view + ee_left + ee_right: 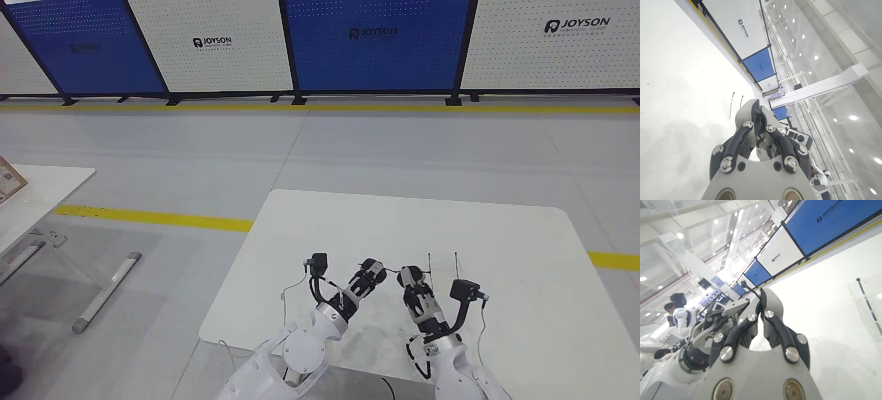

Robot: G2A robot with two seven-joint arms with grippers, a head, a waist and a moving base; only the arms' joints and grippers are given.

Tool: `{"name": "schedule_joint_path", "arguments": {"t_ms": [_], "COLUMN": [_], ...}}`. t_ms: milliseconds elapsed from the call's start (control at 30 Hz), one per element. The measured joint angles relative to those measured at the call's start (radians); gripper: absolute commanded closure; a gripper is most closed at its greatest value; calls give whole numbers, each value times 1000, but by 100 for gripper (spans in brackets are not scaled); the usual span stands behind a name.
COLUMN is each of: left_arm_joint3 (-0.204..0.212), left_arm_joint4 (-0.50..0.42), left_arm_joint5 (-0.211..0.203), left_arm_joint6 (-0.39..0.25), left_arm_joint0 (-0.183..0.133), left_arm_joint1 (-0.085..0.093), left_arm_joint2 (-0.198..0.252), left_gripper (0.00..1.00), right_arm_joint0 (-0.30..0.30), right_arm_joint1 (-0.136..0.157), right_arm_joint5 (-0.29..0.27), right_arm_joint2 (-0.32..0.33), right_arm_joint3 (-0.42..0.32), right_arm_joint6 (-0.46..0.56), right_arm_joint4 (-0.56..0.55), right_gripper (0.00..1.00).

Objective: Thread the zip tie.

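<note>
Holds zip tie [749, 289] pinched in right gripper [761, 294], head end slanting out toward closed left gripper [759, 106] nearby.

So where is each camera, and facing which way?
Top view: above, looking down at the table; left arm and right arm show.
Left wrist view: on that wrist, looking past the shut left fingers to two loose zip ties.
Right wrist view: on that wrist, looking past the right fingers pinching a held zip tie; left arm beside.
Shared: top and left wrist views show the loose zip ties.
</note>
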Motion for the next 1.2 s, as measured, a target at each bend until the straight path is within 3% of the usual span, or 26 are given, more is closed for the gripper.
{"name": "schedule_joint_path", "arguments": {"t_ms": [167, 567, 600, 667, 767, 967, 1200], "left_arm_joint3": [-1, -2, -2, -2, -3, 4, 21], "left_arm_joint4": [2, 15, 21, 33, 42, 53, 61], "left_arm_joint5": [2, 2, 4, 8, 14, 26, 31], "left_arm_joint6": [-2, -13, -17, -22, -24, -26, -1], "left_arm_joint0": [1, 7, 7, 8, 7, -3, -19], "left_arm_joint1": [-1, -1, -1, -1, -2, -5, -12], "left_arm_joint2": [-2, -6, -4, 0, 5, 17, 29], "left_gripper": [77, 75, 73, 60, 55, 62, 80], "right_arm_joint0": [-1, 4, 4, 6, 7, 8, 10], "right_arm_joint1": [0, -3, -3, -4, -4, -5, -6], "right_arm_joint5": [5, 16, 17, 20, 21, 21, 21], "right_arm_joint2": [1, -4, -5, -6, -7, -8, -6], "right_arm_joint3": [-1, 6, 6, 8, 9, 7, 8], "right_arm_joint6": [-4, -15, -16, -18, -21, -24, -20], "right_arm_joint4": [-4, -13, -14, -15, -17, -19, -18], "right_gripper": [100, 100, 100, 100, 100, 100, 100]}}
